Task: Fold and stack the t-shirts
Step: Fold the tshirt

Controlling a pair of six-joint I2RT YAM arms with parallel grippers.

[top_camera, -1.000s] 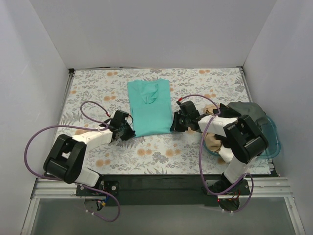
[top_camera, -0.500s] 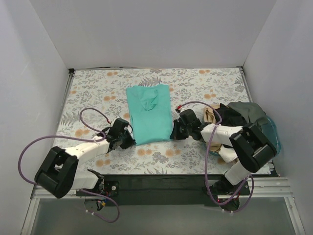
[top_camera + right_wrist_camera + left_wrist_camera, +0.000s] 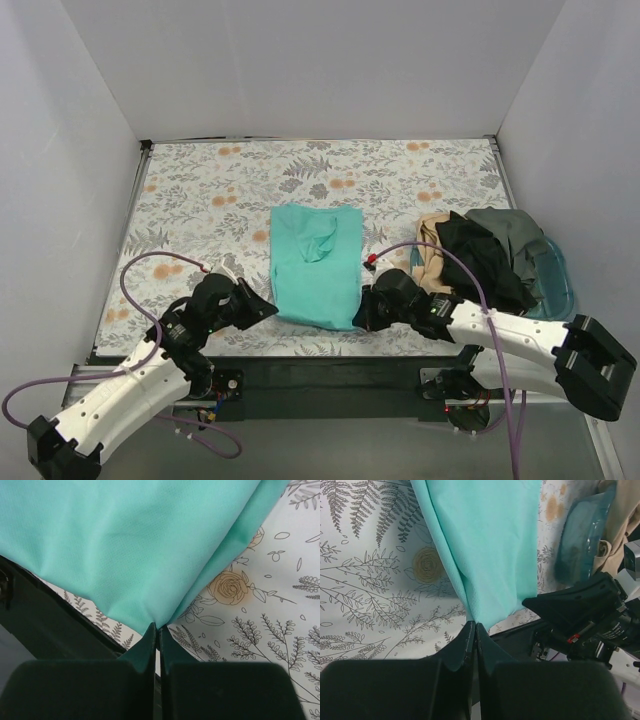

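A bright teal-green t-shirt (image 3: 315, 265) lies folded into a long strip in the middle of the floral table, its lower hem at the near edge. My left gripper (image 3: 268, 310) is shut on the shirt's near left corner (image 3: 472, 614). My right gripper (image 3: 362, 312) is shut on the near right corner (image 3: 156, 620). Both corners are pinched into a point between the dark fingers (image 3: 465, 640) (image 3: 150, 640). More t-shirts, black (image 3: 478, 258), grey-olive (image 3: 515, 240) and beige (image 3: 432, 255), are heaped at the right.
A translucent blue tub (image 3: 555, 285) holds the heap of shirts at the table's right side. The black front rail (image 3: 320, 370) runs just below both grippers. White walls enclose the table on three sides. The right arm's gripper body (image 3: 580, 610) shows in the left wrist view.
Both grippers closed on the teal shirt's near corners and pulled it toward the near edge of the table. Both arms have swung out to the sides.
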